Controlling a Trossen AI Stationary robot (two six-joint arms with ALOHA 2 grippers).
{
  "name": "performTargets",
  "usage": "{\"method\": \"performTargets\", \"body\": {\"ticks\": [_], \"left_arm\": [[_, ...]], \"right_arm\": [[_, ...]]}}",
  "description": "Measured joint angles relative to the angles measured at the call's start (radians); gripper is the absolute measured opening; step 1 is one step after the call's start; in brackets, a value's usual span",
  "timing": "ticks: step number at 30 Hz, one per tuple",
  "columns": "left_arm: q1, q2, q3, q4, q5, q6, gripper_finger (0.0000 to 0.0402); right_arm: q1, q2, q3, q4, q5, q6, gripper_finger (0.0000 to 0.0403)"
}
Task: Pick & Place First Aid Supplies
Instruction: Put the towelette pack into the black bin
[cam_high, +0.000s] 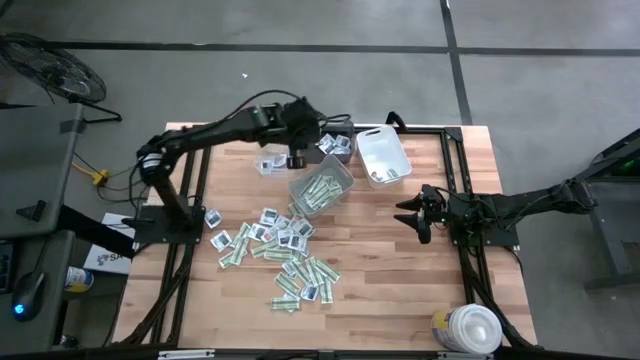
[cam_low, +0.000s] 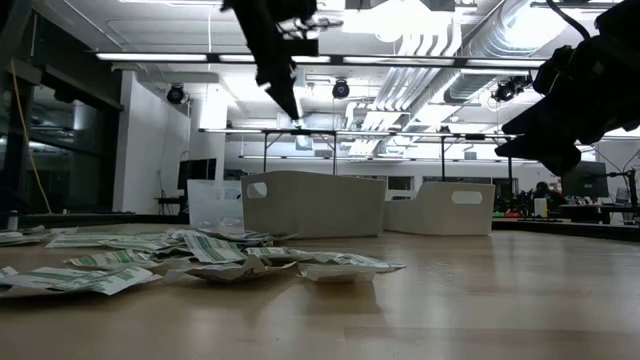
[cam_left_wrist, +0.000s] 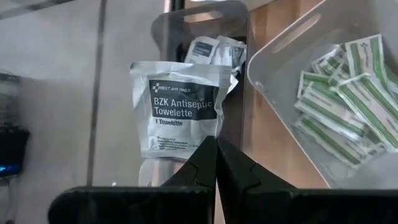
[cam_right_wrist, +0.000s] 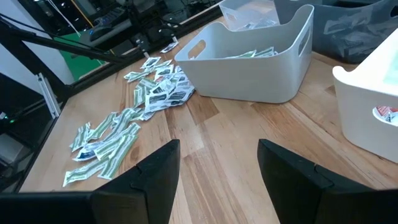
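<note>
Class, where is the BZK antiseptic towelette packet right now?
The antiseptic towelette packet hangs pinched in the shut left gripper, above a dark bin holding similar packets, beside the grey bin of green-striped strips.

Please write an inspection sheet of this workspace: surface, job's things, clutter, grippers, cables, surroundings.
Surface: wooden table with a black frame.
Job's things: loose packets scattered on the table's left half; green-and-white strips in the grey bin; one antiseptic towelette packet held above the dark bin, which has white packets inside.
Clutter: white bin with a few items; round white tub at the table's near right corner.
Grippers: left gripper shut on the towelette packet, at the far bins; right gripper open and empty, waiting over bare wood on the right.
Cables: black cable looping over the left arm.
Surroundings: fan on the floor, far left; no person seen.
</note>
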Motion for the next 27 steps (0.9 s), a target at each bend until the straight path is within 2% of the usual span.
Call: {"method": "performTargets", "body": {"ticks": [10, 14, 20, 27], "left_arm": [[0.098, 0.163, 0.009, 0.079, 0.12, 0.03, 0.0], [0.125, 0.206, 0.009, 0.134, 0.16, 0.03, 0.0], [0.148, 0.245, 0.008, 0.127, 0.2, -0.001, 0.0003], [0.143, 0.25, 0.008, 0.158, 0.2, 0.003, 0.0048]], "right_arm": [[0.0, 0.0, 0.0, 0.0, -0.001, 0.0, 0.0208], [0.0, 0.0, 0.0, 0.0, -0.001, 0.0, 0.0208], [0.0, 0.0, 0.0, 0.0, -0.001, 0.0, 0.0208], [0.0, 0.0, 0.0, 0.0, -0.001, 0.0, 0.0208]]}}
